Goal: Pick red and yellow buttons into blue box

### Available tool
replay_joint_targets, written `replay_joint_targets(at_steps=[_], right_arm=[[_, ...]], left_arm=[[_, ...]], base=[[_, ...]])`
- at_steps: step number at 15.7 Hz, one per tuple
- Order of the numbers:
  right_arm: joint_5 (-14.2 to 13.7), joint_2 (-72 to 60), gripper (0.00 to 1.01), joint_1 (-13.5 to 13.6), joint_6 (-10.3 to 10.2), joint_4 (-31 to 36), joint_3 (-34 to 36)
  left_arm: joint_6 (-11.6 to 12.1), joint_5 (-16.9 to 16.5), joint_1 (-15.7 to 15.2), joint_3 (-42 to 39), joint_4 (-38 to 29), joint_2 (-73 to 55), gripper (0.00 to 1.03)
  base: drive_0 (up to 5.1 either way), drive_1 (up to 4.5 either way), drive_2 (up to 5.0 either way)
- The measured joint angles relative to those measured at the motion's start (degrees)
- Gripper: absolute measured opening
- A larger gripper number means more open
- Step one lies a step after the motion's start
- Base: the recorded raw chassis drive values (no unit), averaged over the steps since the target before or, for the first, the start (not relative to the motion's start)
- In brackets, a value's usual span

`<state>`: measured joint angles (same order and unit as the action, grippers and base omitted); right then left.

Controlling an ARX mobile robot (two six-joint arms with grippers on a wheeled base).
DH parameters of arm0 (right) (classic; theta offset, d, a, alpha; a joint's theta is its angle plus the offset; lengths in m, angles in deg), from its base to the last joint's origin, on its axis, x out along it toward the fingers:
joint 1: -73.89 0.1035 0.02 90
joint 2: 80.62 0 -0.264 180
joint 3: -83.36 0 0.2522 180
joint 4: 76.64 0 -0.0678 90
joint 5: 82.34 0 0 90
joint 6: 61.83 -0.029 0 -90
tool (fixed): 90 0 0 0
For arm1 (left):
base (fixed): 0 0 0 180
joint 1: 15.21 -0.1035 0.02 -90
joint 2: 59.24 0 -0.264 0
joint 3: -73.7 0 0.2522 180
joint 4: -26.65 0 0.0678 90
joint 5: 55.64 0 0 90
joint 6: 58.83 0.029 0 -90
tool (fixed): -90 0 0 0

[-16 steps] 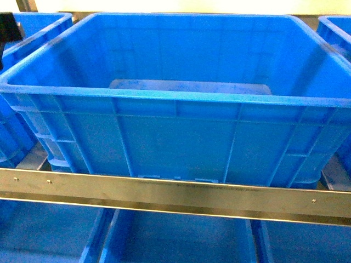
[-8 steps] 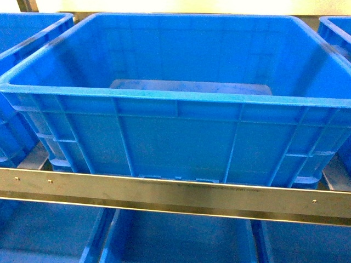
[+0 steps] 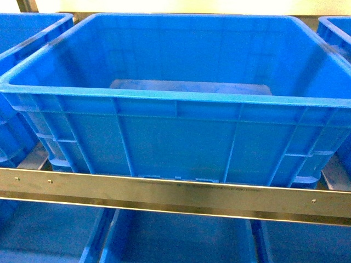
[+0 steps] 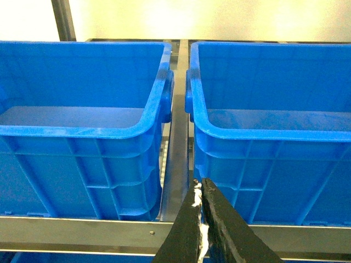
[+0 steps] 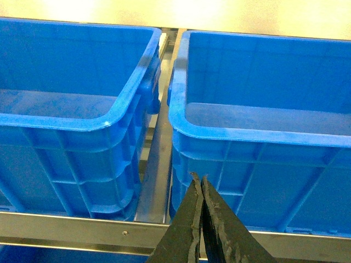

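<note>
- Head view gives you one big blue box [image 3: 175,126] square in front, its floor bare as far as you can see past the near wall; no red or yellow button shows in any view.
- Left of it you see another crate [image 3: 24,49], and a corner of a third crate [image 3: 335,33] at the right edge.
- They sit on a metal shelf rail [image 3: 175,192] that runs across the view, with more blue bins [image 3: 175,238] on the level under it.
- Left wrist view shows you two crates side by side, the left one [image 4: 82,126] and the right one [image 4: 274,131], apart, with a grey strip of shelf in the gap; what you can see of both floors is bare.
- Your left gripper [image 4: 200,189] has its black jaws pressed together, nothing between them, tips low in front of the gap.
- Right wrist view shows the same kind of pair, crate [image 5: 71,109] and crate [image 5: 263,126], with a pale wall behind.
- Your right gripper [image 5: 198,181] is likewise clenched on nothing, its tips before the right crate's near left corner, outside the rim.
</note>
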<state>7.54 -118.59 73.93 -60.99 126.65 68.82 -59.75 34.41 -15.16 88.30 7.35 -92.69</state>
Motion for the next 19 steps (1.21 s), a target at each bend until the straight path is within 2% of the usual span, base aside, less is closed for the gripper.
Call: replay_joint_targets(at_steps=[6, 16, 17, 18, 19], right_arm=[[0.00, 15.15, 0.02, -0.04, 0.00, -14.27, 0.04], [0.00, 26.67, 0.02, -0.04, 0.00, -25.57, 0.07], [0.00, 27.30, 0.02, -0.04, 0.00, -26.32, 0.07], [0.07, 36.50, 0.02, -0.04, 0.00, -37.66, 0.04], [0.17, 37.79, 0.02, -0.04, 0.00, -36.17, -0.13]], left_arm=[[0.00, 0.00, 0.00, -0.02, 13.07, 13.46, 0.02], [0.00, 0.00, 0.00, -0.02, 23.04, 23.58, 0.02], [0.02, 0.02, 0.00, 0.07, 26.67, 26.08, 0.02], [0.09, 0.02, 0.00, 0.00, 33.62, 32.87, 0.02], [0.09, -0.02, -0.02, 0.00, 33.59, 32.85, 0.02]], base=[[0.0, 0.00, 0.0], [0.0, 0.00, 0.0], [0.0, 0.00, 0.0], [0.0, 0.00, 0.0], [0.0, 0.00, 0.0]])
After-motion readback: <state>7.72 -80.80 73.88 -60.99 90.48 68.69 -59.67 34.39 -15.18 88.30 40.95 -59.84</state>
